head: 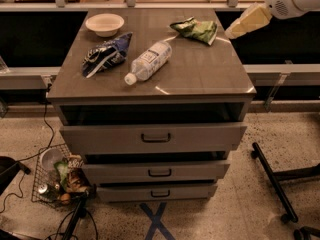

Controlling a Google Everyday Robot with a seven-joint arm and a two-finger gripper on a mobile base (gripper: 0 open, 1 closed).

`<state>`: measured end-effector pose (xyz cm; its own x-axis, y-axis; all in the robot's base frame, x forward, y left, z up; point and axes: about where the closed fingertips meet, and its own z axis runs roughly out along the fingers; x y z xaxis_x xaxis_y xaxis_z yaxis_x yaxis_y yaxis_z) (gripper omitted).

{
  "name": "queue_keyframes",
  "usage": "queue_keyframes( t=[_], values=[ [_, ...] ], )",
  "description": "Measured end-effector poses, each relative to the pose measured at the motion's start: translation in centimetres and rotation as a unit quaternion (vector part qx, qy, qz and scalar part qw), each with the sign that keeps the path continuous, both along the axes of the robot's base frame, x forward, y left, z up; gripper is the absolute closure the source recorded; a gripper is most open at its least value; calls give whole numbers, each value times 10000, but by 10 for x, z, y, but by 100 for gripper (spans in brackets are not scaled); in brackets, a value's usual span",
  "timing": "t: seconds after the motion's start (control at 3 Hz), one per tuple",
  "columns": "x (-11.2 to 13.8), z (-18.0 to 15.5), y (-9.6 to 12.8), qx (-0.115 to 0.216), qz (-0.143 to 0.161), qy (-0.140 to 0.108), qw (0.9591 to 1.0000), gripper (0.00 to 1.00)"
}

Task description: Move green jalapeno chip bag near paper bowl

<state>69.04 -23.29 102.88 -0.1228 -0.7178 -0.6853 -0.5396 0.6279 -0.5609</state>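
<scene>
The green jalapeno chip bag (196, 30) lies crumpled at the back right of the cabinet top (200, 76). The paper bowl (104, 24) sits at the back left corner, off-white and empty. My gripper (239, 28) hangs in the air at the upper right, just past the cabinet's right edge. It points down and left toward the green bag, a short way to its right and above it. It touches nothing.
A dark blue and white snack bag (106, 54) and a clear bottle (149, 61) on its side lie in front of the bowl and green bag. Drawers (155, 137) below stand slightly open. A wire basket (60, 181) of trash sits on the floor at left and a black chair base (272, 179) at right.
</scene>
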Motion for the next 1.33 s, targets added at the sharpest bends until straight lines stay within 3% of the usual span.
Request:
queue_keyframes(
  t=[0.33, 0.67, 1.33],
  values=[
    [0, 0, 0, 0, 1, 0, 10000, 0],
    [25, -6, 10, 144, 160, -132, 9997, 0],
    [127, -38, 41, 803, 435, -270, 9954, 0]
  ],
)
